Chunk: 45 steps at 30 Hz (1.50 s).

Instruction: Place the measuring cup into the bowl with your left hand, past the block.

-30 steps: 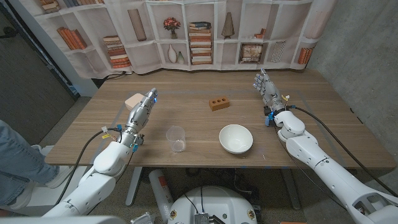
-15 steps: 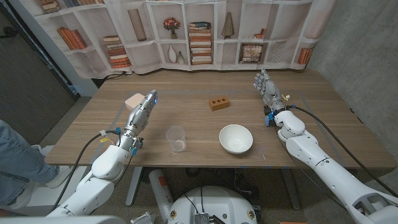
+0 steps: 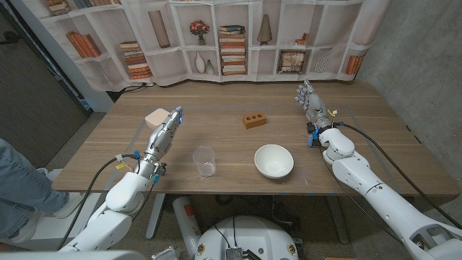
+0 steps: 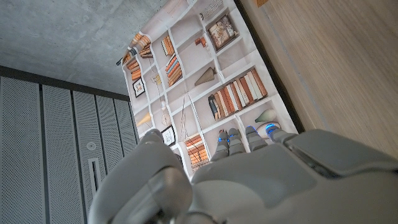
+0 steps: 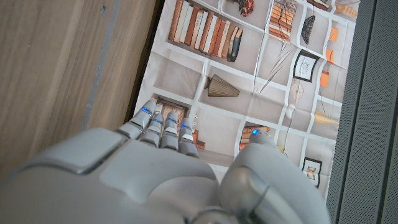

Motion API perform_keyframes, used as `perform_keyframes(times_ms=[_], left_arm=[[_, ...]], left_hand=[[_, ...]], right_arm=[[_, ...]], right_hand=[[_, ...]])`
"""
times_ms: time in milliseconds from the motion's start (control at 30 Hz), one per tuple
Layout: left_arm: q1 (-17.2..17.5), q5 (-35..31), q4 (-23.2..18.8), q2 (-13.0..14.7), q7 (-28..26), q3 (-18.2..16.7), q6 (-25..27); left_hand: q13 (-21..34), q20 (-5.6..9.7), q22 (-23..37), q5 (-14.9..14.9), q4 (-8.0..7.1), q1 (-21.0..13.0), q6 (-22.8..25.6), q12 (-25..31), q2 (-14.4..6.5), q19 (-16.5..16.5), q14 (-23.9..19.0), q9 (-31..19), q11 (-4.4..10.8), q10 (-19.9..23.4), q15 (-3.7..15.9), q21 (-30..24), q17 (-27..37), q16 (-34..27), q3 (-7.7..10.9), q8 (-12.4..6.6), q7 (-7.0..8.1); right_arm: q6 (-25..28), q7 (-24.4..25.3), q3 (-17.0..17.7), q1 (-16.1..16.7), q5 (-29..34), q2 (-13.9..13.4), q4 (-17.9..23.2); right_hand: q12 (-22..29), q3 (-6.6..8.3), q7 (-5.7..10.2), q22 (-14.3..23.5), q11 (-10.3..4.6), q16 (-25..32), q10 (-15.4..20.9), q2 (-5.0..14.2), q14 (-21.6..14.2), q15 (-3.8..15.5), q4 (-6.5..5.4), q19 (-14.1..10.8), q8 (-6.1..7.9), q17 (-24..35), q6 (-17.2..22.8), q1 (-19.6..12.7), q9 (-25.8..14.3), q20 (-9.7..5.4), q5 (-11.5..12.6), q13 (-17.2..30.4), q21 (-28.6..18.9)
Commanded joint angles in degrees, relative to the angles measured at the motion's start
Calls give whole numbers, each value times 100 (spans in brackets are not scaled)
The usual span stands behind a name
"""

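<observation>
The clear plastic measuring cup is standing upright on the wooden tabletop, untouched, w/ the white round bowl just beside it and the orange holed block further back. Left hand is hovering nearby w/ fingers extended, seemingly holding nothing; right hand is idling, also empty. Grasp, carry and drop are all still left.

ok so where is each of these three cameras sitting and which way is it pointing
Head view: on the robot's head, looking down at the table with measuring cup, bowl and block; both arms, left hand and right hand show.
Left wrist view: on the left wrist, looking along the left hand's palm toward the bookshelf backdrop.
Right wrist view: on the right wrist, along the right hand's palm toward the same backdrop.
Shared: all three show the backdrop and the wooden tabletop.
</observation>
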<state>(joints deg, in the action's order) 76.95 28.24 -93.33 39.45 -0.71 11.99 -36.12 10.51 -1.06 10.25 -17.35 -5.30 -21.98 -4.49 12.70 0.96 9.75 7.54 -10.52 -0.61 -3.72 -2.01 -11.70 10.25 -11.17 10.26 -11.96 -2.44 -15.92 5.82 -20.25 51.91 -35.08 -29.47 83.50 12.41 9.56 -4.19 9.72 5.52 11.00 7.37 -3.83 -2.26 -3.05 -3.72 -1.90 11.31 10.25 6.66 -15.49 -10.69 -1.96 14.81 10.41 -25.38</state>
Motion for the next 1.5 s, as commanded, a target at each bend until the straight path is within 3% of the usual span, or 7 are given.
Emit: perform_keyframes(times_ms=[33,800,1133,1500], left_arm=[[125,-88,-130,32,-48,-3,26],[666,-353,-382,46,-369,-208,-35],[976,-748,-675,93,-620,-417,-15],[1043,-1112,-714,-32,-770,-502,-74]], left_hand=[[29,-24,35,7,21,-60,13,-10,7,176,-12,-24,-7,32,-14,-31,24,15,-2,-9,-12],[30,-54,35,16,40,-95,31,-29,2,168,-11,-24,-2,27,-24,-31,24,25,-17,2,-7],[31,-89,34,19,65,-132,13,-38,10,182,3,-25,-43,23,-47,-23,22,34,-22,15,-10],[32,-123,31,20,119,-205,-25,-53,47,187,6,-25,-27,5,-21,-17,19,38,-31,34,-15]], right_arm=[[-67,50,49,29,43,-33,32],[-67,-15,33,54,10,-35,-12],[-123,-45,33,55,5,-16,-36],[-120,-40,46,60,20,-46,-5]], right_hand=[[-26,-19,-18,21,-7,0,53,35,-27,-15,17,-48,-13,27,43,11,-9,13,-11,11,13],[-33,-33,-13,23,-11,-4,45,39,-35,-29,39,-50,-11,23,50,-5,-10,33,-12,11,84],[-35,-38,-13,24,-9,-6,43,41,-33,-28,47,-56,-12,23,51,-9,-10,33,-13,12,109],[-38,-47,-4,25,-8,-6,38,40,-40,-33,56,-65,-14,23,47,-13,-10,38,-14,12,137]])
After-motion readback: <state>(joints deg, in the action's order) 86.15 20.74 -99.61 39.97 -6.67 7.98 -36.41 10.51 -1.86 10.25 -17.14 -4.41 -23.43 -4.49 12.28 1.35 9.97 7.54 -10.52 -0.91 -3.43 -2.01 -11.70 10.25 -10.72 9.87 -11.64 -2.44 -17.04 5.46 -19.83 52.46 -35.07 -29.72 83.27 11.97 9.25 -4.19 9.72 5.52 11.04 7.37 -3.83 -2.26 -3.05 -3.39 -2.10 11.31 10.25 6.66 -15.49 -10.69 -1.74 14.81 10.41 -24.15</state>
